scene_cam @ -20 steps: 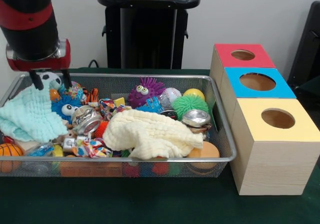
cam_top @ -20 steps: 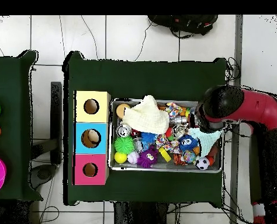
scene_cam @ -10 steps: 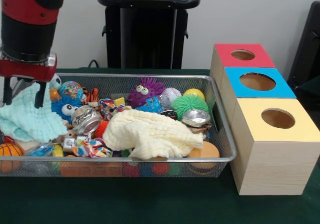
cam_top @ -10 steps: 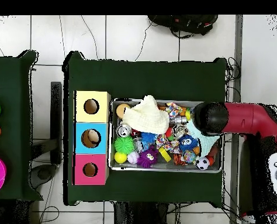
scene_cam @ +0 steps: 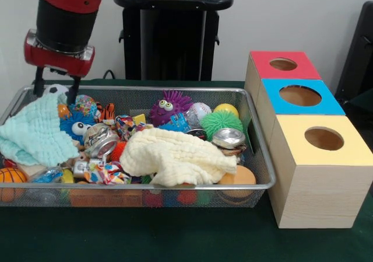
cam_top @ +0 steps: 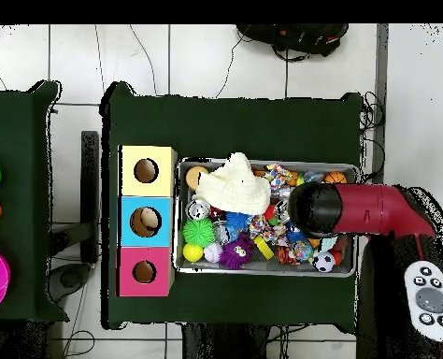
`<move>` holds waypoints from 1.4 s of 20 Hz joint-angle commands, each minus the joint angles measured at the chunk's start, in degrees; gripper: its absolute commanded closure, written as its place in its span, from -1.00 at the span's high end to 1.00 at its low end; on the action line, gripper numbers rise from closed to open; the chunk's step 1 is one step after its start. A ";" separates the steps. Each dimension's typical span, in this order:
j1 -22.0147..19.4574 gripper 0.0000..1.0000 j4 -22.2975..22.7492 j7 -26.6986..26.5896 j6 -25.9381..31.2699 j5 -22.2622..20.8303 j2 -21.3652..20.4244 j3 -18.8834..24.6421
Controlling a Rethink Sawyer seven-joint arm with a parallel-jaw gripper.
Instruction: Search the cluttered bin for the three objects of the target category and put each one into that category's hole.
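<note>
Three wooden boxes stand in a row beside the bin (scene_cam: 256,135), topped red (scene_cam: 284,65), blue (scene_cam: 300,96) and yellow (scene_cam: 323,139), each with a round hole. From the front, the bin is a shallow wire-mesh basket with a rounded metal rim, its long side running across the picture on the green table (scene_cam: 175,238). No writing can be read on anything. A crinkled cream cloth (scene_cam: 175,157) lies heaped at the middle, a mint cloth (scene_cam: 32,136) at the left end, a spiky purple ball (scene_cam: 168,107) and a spiky green ball (scene_cam: 221,122) behind. The gripper (scene_cam: 56,91) hangs at the mint cloth's far edge, its two dark fingers (scene_cam: 74,93) spread apart; whether they touch the cloth is hard to say.

From overhead, the bin (cam_top: 263,272) lies lengthwise beside the boxes, and the red arm (cam_top: 356,208) reaches across its right end, hiding the gripper.
</note>
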 commanded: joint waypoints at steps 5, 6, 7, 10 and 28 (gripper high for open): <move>-12.29 1.00 13.47 -29.18 11.82 5.88 6.23 19.35; -12.88 1.00 12.61 -31.97 12.59 5.18 7.99 21.06; -13.44 1.00 11.98 -33.23 12.62 4.58 9.50 22.44; -14.34 1.00 9.72 -38.68 14.22 2.57 13.43 25.79; -7.42 1.00 -7.16 -34.19 17.45 2.03 23.19 23.16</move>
